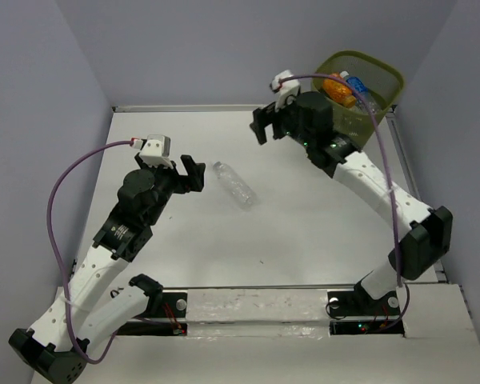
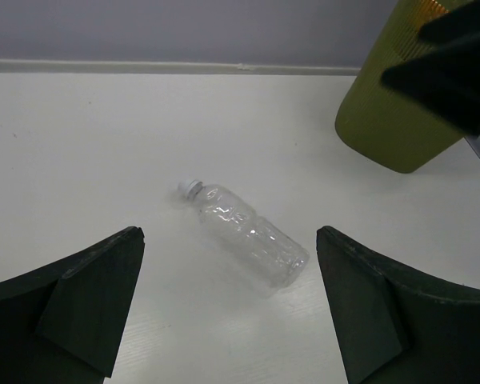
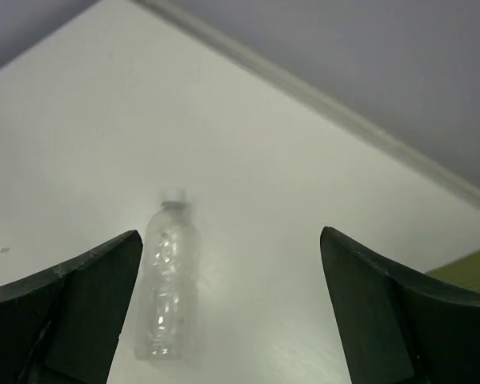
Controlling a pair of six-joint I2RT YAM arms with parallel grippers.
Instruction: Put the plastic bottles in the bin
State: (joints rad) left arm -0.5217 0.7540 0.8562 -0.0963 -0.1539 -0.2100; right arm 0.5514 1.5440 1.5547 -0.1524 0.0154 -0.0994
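Left gripper [image 1: 197,174] is spread wide with nothing between the fingers. One clear bottle [image 2: 244,232] lies on its side on the table [image 1: 304,224] just ahead of it, centred in the gap, white cap pointing away and to the left.

Right gripper [image 1: 260,126] is also wide open and empty. It sees the same bottle ahead and below, nearer the finger on the left of its wrist view.

The bin [image 1: 390,80] stands right behind the right gripper's wrist, and an orange bottle [image 1: 337,90] and a blue-labelled one [image 1: 360,86] are visible inside it.
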